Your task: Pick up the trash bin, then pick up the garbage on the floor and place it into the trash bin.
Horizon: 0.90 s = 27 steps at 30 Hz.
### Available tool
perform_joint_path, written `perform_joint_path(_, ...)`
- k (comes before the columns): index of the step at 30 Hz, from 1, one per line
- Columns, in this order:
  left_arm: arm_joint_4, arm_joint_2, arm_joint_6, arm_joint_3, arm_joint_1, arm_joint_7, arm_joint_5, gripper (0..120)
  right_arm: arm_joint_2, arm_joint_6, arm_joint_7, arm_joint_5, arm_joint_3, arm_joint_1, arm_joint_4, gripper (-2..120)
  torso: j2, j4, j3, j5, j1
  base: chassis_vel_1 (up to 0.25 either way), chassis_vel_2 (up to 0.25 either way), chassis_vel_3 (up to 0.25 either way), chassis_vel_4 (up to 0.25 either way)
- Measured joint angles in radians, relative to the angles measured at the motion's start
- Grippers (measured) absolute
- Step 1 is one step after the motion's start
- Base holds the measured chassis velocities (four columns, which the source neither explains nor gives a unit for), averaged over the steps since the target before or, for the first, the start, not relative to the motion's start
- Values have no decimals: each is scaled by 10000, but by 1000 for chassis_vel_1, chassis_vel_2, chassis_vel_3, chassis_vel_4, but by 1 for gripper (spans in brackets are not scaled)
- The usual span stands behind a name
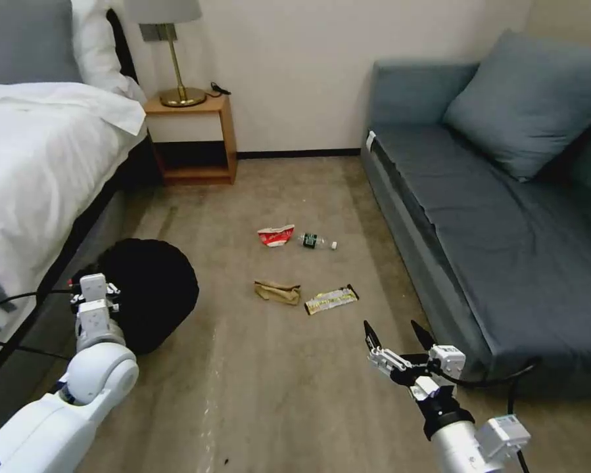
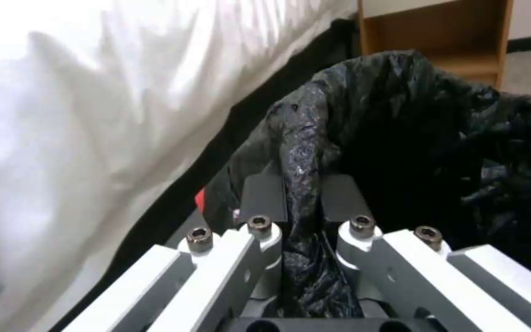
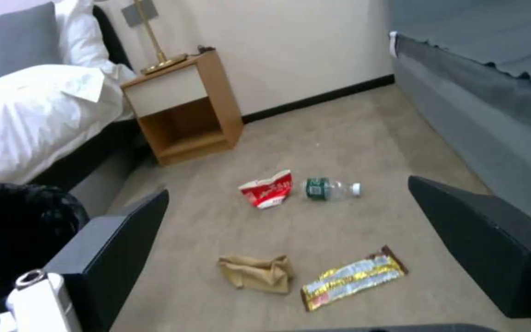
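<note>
Left wrist view is showing the left gripper (image 2: 302,196) pinching a fold of black liner at the rim of the trash bin (image 2: 438,152), its fingers (image 2: 264,196) closing on plastic rather than on anything rigid. The bin is sitting at the left side of the floor (image 1: 256,394), just beside the bed (image 1: 39,164). If lifted this way, the bag may be slipping or tearing free, leaving the bin behind or tilting it. Toward the middle of the floor, the garbage is lying apart from the bin: the red-white carton (image 1: 275,235), the bottle (image 1: 316,241), the brown paper (image 1: 277,292) and the snack wrapper (image 1: 331,299). On the right, the right gripper (image 1: 398,333) is hovering above the floor near the sofa (image 1: 505,217), fingers spread open and empty; the flat wrapper may be escaping a grasp against the carpet.
</note>
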Motion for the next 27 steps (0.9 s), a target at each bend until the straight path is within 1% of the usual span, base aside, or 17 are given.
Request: perform_joint_path(27,95,-17,-151,25,-75,2,-9,7,-89,9,28,-140,-52,78,-142,100,0,0,0,1,0,-161,159,164,-163)
